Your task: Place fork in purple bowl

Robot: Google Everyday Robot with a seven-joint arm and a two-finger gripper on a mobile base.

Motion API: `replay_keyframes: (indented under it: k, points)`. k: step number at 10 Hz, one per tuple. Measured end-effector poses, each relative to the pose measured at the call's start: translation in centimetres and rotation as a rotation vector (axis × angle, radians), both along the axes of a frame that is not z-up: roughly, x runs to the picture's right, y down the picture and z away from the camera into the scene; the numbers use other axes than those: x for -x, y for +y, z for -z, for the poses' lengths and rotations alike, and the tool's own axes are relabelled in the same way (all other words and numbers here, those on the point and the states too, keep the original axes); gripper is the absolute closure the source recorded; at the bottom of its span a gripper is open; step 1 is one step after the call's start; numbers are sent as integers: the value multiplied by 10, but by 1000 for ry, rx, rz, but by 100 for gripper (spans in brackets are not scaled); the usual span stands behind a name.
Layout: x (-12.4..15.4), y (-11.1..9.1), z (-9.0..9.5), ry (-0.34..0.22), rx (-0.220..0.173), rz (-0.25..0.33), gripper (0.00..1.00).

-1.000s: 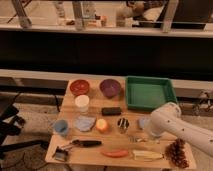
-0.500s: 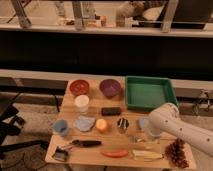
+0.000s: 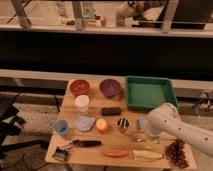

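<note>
The purple bowl (image 3: 110,88) stands at the back of the wooden table (image 3: 70,111), between the red bowl (image 3: 79,87) and the green tray (image 3: 150,92). My white arm reaches in from the lower right. Its gripper (image 3: 148,133) points down over the table's front right part, well in front of and to the right of the purple bowl. A thin silvery bit (image 3: 138,140), which looks like the fork, lies on the table just under the gripper. Most of it is hidden by the arm.
Also on the table are a white cup (image 3: 81,103), a black block (image 3: 111,111), a blue cup (image 3: 61,128), a grey-blue cloth (image 3: 84,123), an orange (image 3: 102,124), a dark can (image 3: 123,123), a black-handled tool (image 3: 85,143), a red pepper (image 3: 115,153), a pale yellow oblong item (image 3: 146,155) and a dark bunch (image 3: 176,150).
The arm's end has moved slightly left and down toward the table's front right. Nothing on the table has moved.
</note>
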State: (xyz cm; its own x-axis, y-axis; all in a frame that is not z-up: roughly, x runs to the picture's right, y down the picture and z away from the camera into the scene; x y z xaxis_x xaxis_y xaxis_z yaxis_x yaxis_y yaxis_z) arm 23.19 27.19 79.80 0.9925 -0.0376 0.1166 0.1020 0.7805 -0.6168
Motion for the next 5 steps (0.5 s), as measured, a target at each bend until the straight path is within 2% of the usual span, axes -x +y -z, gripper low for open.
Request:
replay_keyframes:
  k: [1, 3, 5]
  points:
    - [0, -1, -1, 0, -5, -1, 64]
    - [0, -3, -2, 2, -12, -4, 74]
    - [0, -6, -3, 3, -18, -4, 79]
